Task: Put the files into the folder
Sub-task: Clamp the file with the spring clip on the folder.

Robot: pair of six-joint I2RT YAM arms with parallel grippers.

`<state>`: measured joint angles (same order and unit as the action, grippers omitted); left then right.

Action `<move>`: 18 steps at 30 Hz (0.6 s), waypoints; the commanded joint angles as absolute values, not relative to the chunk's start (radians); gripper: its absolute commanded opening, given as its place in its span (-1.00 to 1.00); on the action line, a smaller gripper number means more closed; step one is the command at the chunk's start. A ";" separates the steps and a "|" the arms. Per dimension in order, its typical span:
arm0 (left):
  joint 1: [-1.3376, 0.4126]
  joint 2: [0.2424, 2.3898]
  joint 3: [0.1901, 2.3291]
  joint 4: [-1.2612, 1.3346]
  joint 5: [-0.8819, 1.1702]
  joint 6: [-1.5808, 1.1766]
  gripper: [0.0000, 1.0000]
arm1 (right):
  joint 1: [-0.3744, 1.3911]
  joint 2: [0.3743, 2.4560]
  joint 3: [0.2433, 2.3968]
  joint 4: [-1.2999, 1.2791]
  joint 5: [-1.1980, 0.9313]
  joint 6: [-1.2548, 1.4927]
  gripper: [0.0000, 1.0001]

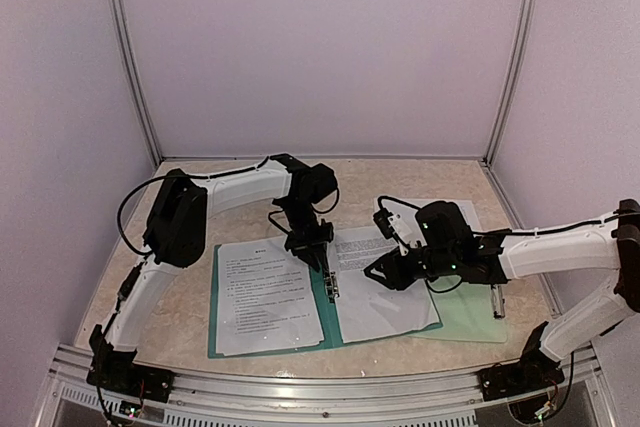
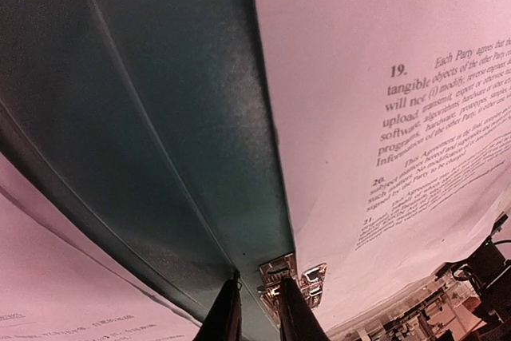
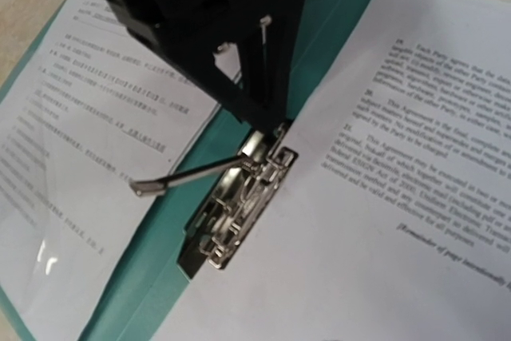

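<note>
Directly beneath the left pincer [image 1: 326,267] lies the folder [image 1: 329,323], at its spine.

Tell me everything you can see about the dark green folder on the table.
The folder is dark teal, flat and card-like, lying open on the table, with creases along its spine. A silver metal lever clip sits beside the spine, its thin lever sticking out toward the left half. A printed white left sheet and right sheet lie on its halves; the right sheet's edge reaches the clip. The left gripper is down at the clip's far end; whether it grips it is unclear.
</note>
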<state>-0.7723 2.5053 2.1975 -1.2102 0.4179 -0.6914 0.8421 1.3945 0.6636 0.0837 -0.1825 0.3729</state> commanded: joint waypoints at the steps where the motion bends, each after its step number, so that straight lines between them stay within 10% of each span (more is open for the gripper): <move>1: -0.787 2.533 2.218 -1.235 0.420 -0.699 -0.70 | 0.851 1.377 0.646 0.101 -0.188 0.377 -0.33; 18: -0.787 2.509 2.215 -1.225 0.369 -0.682 -1.00 | 0.850 1.392 0.661 0.095 -0.196 0.363 -0.33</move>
<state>-0.7803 2.5088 2.2013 -1.2140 0.4160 -0.7017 0.8421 1.3945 0.6586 0.0891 -0.1848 0.3748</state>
